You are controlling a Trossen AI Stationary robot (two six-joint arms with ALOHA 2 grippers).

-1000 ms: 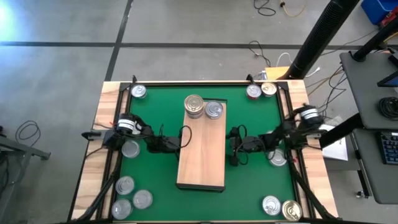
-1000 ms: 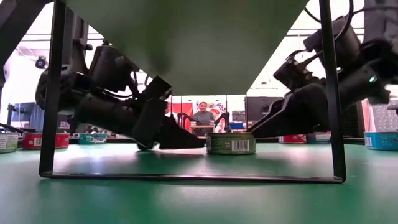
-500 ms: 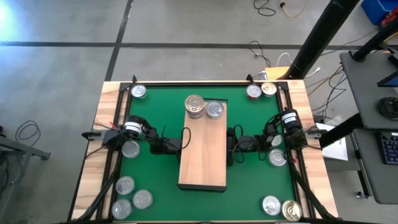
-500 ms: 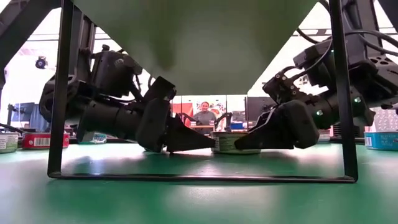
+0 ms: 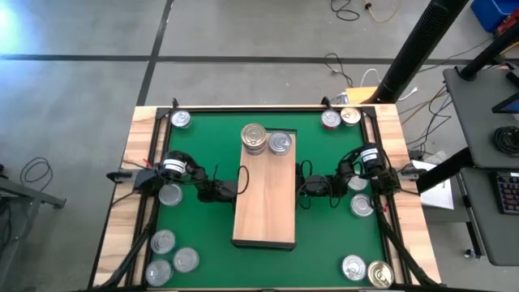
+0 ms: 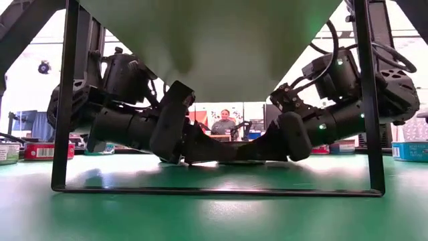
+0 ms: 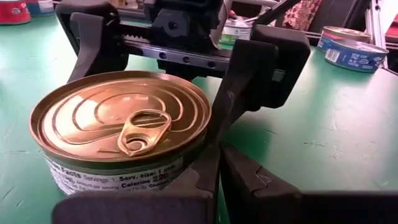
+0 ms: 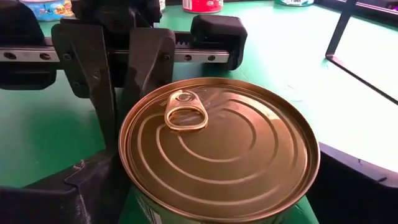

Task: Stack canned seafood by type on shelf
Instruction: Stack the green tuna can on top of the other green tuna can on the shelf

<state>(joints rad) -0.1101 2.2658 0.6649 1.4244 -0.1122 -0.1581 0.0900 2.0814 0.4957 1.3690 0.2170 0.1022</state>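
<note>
Canned seafood in hand at this step is one gold-topped tin point(image 8: 217, 155), upright on the green table point(image 5: 203, 130) underneath the raised shelf point(image 5: 263, 203), and therefore hidden in the high view. The right gripper point(image 5: 306, 188) reaches under the shelf from the right edge with its jaws spread wide and one finger on each side of the tin; whether the pads already press the wall cannot be told. The left gripper point(image 5: 229, 190) reaches in from the opposite edge, fully closed and holding nothing, with its tip just beside the tin, close by one of the right gripper's fingers. Two stacks of tins point(image 5: 254, 137) point(image 5: 279, 143) stand on the far end of the shelf, and loose tins point(image 5: 169, 194) lie around the table. Handling judgement: the tin is rigid metal, short, dense for its size and probably moderately heavy; it will not deform under a firm squeeze. The smooth curved wall and paper label point(image 7: 112, 177) are likely slippery, so an off-centre grip could make the tin rotate or squirt out. Take hold across the full diameter, pads low on the side wall below the lid rim. Avoid the pull-tab point(image 8: 185, 112). Keep the tin level during withdrawal, since clearance under the shelf looks limited.
</note>
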